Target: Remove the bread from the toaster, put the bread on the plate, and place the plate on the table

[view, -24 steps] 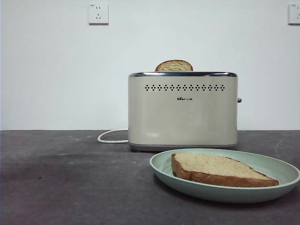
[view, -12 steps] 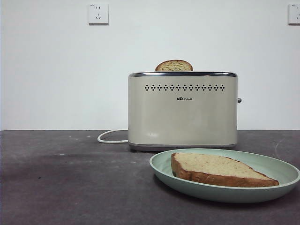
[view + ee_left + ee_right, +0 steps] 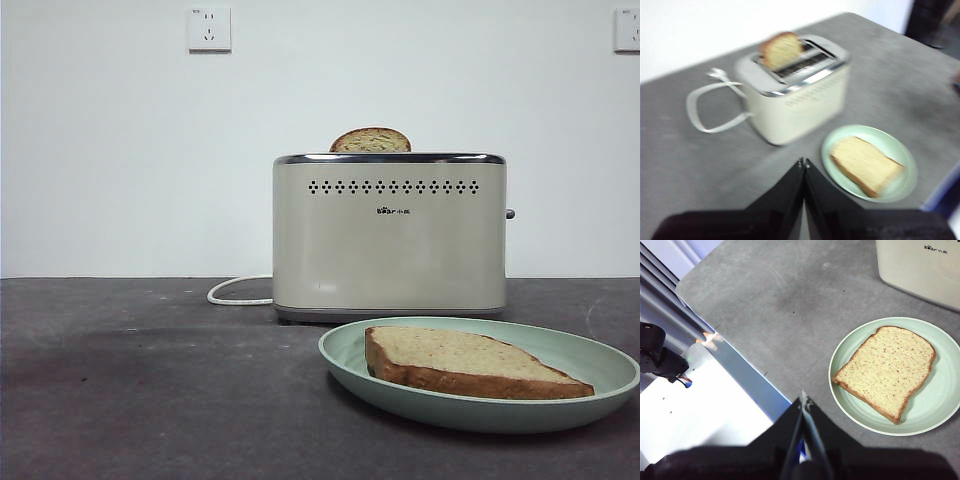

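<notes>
The bread (image 3: pixel 460 360) lies flat on the mint green plate (image 3: pixel 600 362), which rests on the dark grey table (image 3: pixel 150 380) in front of the cream toaster (image 3: pixel 390 235). A second brown-crusted slice (image 3: pixel 371 141) stands up out of a toaster slot. My left gripper (image 3: pixel 804 162) hangs shut and empty, high above the table, off to the left of the toaster (image 3: pixel 800 105) and the plate (image 3: pixel 904 162); its view is blurred. Shut and empty too, my right gripper (image 3: pixel 803 399) hovers over the table's edge, off to the side of the plate (image 3: pixel 942 407) and bread (image 3: pixel 887 372).
A white cord (image 3: pixel 235 293) loops on the table from the toaster's side. The table's edge (image 3: pixel 747 372) drops to a white surface below my right gripper. Wall sockets (image 3: pixel 209 29) sit on the white wall behind.
</notes>
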Controlling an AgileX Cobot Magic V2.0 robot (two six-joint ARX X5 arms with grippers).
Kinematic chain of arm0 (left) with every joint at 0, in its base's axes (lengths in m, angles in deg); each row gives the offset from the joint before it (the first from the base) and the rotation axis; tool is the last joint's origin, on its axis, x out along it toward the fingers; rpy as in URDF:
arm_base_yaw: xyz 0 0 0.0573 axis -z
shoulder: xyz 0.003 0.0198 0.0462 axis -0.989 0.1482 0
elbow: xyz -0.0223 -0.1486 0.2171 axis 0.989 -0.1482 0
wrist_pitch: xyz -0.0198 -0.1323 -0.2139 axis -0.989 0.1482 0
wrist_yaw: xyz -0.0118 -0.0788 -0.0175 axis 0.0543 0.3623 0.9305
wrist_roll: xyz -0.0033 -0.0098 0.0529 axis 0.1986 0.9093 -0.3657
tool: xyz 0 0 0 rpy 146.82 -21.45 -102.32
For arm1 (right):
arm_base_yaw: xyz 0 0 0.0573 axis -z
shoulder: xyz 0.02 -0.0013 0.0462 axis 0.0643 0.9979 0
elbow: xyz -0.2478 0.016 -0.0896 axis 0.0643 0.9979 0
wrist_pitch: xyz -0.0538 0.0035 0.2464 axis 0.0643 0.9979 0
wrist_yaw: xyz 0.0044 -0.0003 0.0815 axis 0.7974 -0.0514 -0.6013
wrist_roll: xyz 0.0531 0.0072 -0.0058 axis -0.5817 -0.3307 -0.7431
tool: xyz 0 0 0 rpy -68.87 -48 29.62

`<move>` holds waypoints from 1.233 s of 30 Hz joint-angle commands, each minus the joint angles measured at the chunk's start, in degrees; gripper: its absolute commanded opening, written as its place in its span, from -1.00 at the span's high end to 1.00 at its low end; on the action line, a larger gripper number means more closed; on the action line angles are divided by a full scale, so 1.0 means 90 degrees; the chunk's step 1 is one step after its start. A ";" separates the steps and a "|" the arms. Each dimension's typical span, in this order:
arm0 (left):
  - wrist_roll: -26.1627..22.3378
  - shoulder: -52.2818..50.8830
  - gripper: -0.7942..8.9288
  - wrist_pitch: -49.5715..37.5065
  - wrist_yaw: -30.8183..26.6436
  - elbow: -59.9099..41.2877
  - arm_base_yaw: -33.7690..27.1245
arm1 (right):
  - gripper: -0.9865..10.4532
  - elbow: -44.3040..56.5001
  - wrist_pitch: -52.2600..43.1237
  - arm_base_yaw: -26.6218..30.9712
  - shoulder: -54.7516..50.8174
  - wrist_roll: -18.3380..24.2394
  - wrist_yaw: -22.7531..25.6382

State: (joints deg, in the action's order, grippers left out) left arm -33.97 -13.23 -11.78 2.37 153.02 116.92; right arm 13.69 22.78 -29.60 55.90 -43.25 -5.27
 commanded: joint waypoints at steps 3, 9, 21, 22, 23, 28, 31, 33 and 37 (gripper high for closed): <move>-0.0505 -0.0066 0.85 -0.0682 -0.1234 -0.0160 -0.0335 | 0.82 0.0053 -0.0022 -0.0007 -0.0010 -0.0017 0.0017; -0.0874 -0.0835 0.85 -0.2912 -0.0670 -0.1700 -0.1554 | 0.82 0.0053 -0.0019 -0.0007 -0.0010 -0.0017 0.0019; -0.0605 -0.3191 0.85 -0.6178 0.0163 -0.6183 -0.3402 | 0.82 0.0053 -0.0019 -0.0007 -0.0010 -0.0017 0.0019; -0.0512 -0.3320 0.85 -0.6181 0.0163 -0.6407 -0.3500 | 0.82 0.0053 -0.0019 -0.0007 -0.0010 -0.0017 0.0019; -0.0432 -0.3444 0.85 -0.6173 0.0163 -0.6606 -0.3585 | 0.82 0.0053 -0.0019 -0.0007 -0.0010 -0.0017 0.0019; -0.0148 -0.3966 0.85 -0.6142 0.0160 -0.7366 -0.3883 | 0.82 0.0053 -0.0019 -0.0007 -0.0010 -0.0017 0.0019; 0.0087 -0.4286 0.85 -0.6081 0.0158 -0.7745 -0.3966 | 0.82 0.0053 -0.0019 -0.0007 -0.0010 -0.0017 0.0019; 0.0153 -0.4476 0.85 -0.6035 0.0151 -0.7951 -0.3993 | 0.82 0.0053 -0.0019 -0.0007 -0.0010 -0.0017 0.0019; 0.0194 -0.4663 0.84 -0.5425 0.0121 -0.8043 -0.4002 | 0.82 0.0053 -0.0019 -0.0007 -0.0010 -0.0017 0.0019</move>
State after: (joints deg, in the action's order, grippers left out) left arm -33.01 -54.98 -60.96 3.68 81.31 81.14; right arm 13.69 22.78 -29.60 55.92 -43.25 -5.25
